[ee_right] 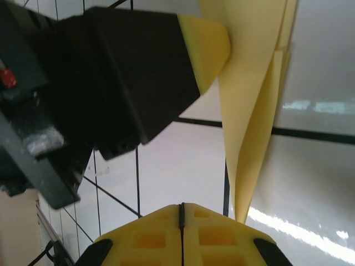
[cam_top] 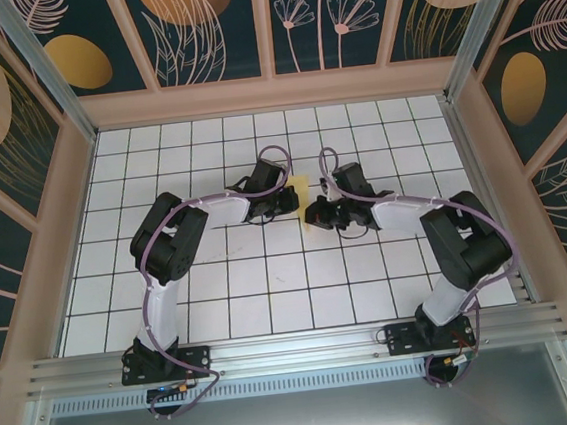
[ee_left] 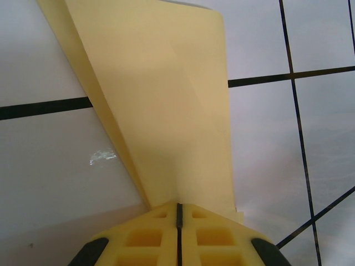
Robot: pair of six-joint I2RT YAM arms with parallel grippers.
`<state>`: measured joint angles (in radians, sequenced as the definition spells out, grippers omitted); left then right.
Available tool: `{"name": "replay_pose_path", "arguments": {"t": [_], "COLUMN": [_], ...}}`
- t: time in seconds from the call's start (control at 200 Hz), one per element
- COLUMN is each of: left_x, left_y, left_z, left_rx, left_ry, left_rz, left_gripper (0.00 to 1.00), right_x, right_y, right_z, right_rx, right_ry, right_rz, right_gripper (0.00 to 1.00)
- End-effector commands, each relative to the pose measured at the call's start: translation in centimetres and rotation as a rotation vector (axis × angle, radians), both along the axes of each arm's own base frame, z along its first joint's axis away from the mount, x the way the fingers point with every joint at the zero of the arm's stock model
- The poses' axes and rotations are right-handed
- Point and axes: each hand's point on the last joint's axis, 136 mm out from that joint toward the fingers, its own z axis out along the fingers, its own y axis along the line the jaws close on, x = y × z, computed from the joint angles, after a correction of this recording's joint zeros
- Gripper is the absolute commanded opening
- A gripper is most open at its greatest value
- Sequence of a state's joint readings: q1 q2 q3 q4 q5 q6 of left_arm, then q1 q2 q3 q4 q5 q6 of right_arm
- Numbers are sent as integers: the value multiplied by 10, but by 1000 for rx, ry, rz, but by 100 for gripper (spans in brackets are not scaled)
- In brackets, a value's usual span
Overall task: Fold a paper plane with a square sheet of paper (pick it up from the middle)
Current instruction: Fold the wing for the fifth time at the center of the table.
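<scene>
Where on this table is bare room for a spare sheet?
Free: the far tile rows below the back wall, and the near tiles by the front rail. Crowded: the middle, where left gripper and right gripper meet at the yellow paper.

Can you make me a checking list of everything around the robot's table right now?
Surface: white table with black grid lines.
Job's things: yellow paper, folded to a long point, mid-table.
Clutter: nothing seen.
Pincers: left pincer shut, tip at the paper; right pincer shut beside its pointed end.
Cables: purple cables loop along both arms.
Surroundings: wood-framed walls with plant pictures; metal rail in front.
</scene>
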<state>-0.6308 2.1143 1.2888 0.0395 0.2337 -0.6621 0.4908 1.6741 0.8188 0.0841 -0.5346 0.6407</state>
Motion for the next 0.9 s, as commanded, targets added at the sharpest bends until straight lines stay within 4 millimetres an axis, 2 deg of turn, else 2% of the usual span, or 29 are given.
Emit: {"name": "replay_pose_path", "arguments": {"t": [0.0,0.205,0.365,0.485,0.615,0.756,0.896], "left_x": [-13,-14,-11,-5,6,15,5], "left_y": [34,32,30,26,18,8,-7], "left_z": [-51,-50,-43,-30,-6,34,63], "left_rx": [164,154,143,129,103,40,-97], "left_ry": [103,107,94,70,19,-77,-134], "left_rz": [41,36,33,30,20,-12,-79], "left_gripper": [10,11,12,15,18,26,29], "right_x": [12,12,1,-9,-17,-19,-19], "right_y": [6,9,-1,-11,-18,-22,-24], "right_z": [-7,-25,-46,-60,-70,-76,-78], "right_rx": [-11,-36,-86,-114,-128,-138,-136], "right_ry": [-1,34,84,118,148,174,182], "right_rz": [4,29,19,7,-5,-18,-31], "right_gripper": [8,8,7,6,4,2,0]}}
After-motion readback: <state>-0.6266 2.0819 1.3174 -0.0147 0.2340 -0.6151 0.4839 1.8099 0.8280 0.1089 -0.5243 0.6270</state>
